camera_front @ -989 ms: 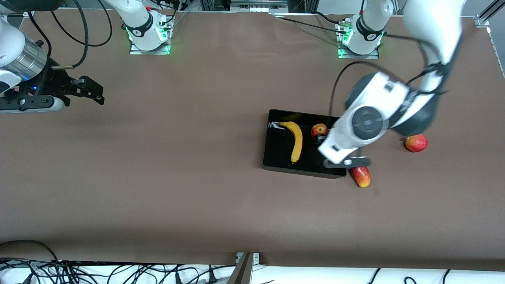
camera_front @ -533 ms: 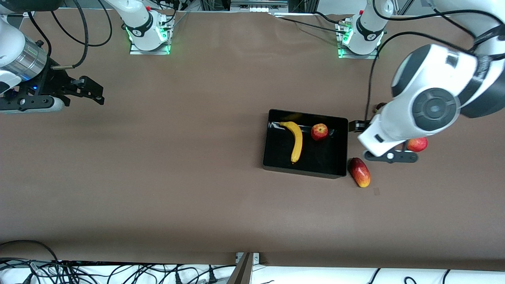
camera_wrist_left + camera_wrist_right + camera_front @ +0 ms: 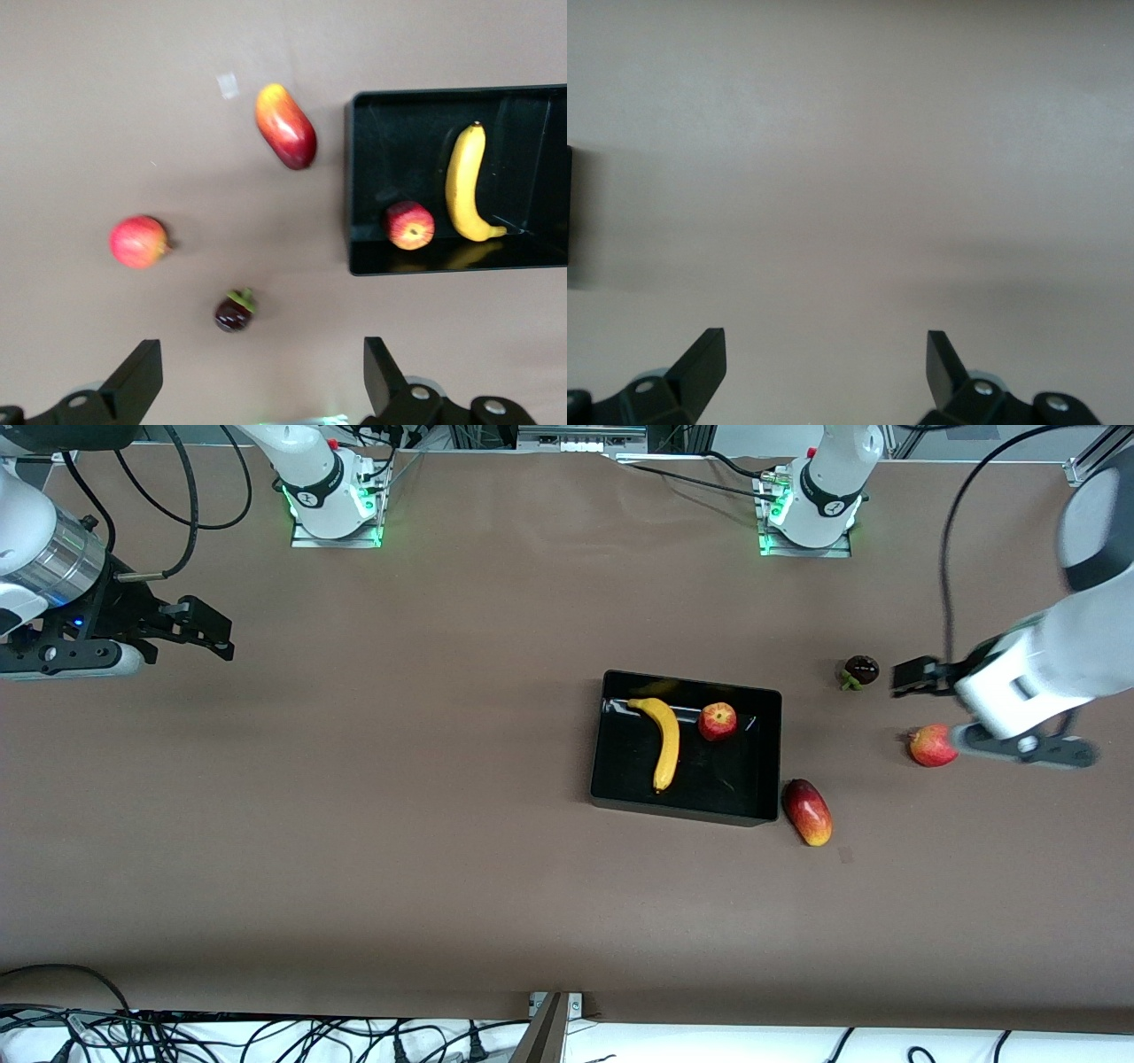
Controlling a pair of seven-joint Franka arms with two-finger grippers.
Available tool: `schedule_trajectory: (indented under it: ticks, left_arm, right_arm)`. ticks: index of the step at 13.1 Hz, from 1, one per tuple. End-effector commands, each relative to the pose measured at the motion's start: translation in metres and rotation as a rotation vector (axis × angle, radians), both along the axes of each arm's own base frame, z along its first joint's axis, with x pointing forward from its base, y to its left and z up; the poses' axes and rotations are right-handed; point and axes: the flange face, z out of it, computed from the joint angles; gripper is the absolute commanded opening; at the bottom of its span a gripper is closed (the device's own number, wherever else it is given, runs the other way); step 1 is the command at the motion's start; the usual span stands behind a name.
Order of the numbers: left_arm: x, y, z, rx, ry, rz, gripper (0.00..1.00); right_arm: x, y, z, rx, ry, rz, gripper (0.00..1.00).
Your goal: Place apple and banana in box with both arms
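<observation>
With the curved yellow banana (image 3: pixel 663 741) and small streaked red apple (image 3: pixel 718 721) lying in the glossy black box (image 3: pixel 762 802), the left pincer (image 3: pixel 917 677), released and empty above the brown desk (image 3: pixel 443 779) near the loose fruits, should retreat high without brushing them, while the right pincer (image 3: pixel 208 631), also released, waits at its own end.

Elongated red-yellow fruit (image 3: pixel 807 812), pinkish-red round fruit (image 3: pixel 930 746) and dark purple fruit (image 3: pixel 860 670) on brown table (image 3: pixel 354 824).

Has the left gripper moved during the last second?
Yes. The left gripper has left the box, moving toward the left arm's end of the table; it now hangs open near the pinkish-red fruit.
</observation>
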Motion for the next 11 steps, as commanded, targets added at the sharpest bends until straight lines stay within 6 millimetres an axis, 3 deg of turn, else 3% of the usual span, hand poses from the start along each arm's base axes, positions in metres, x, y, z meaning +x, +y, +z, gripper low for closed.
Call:
schedule_trajectory:
  ticks: [1, 11]
  left_arm:
    - [-0.048, 0.008, 0.015, -0.008, -0.129, -0.032, 1.00]
    - [-0.064, 0.015, 0.014, -0.001, -0.137, 0.006, 1.00]
  right_arm:
    - [0.001, -0.001, 0.004, 0.000, -0.004, -0.001, 1.00]
    - [0.001, -0.001, 0.005, 0.000, -0.006, -0.001, 1.00]
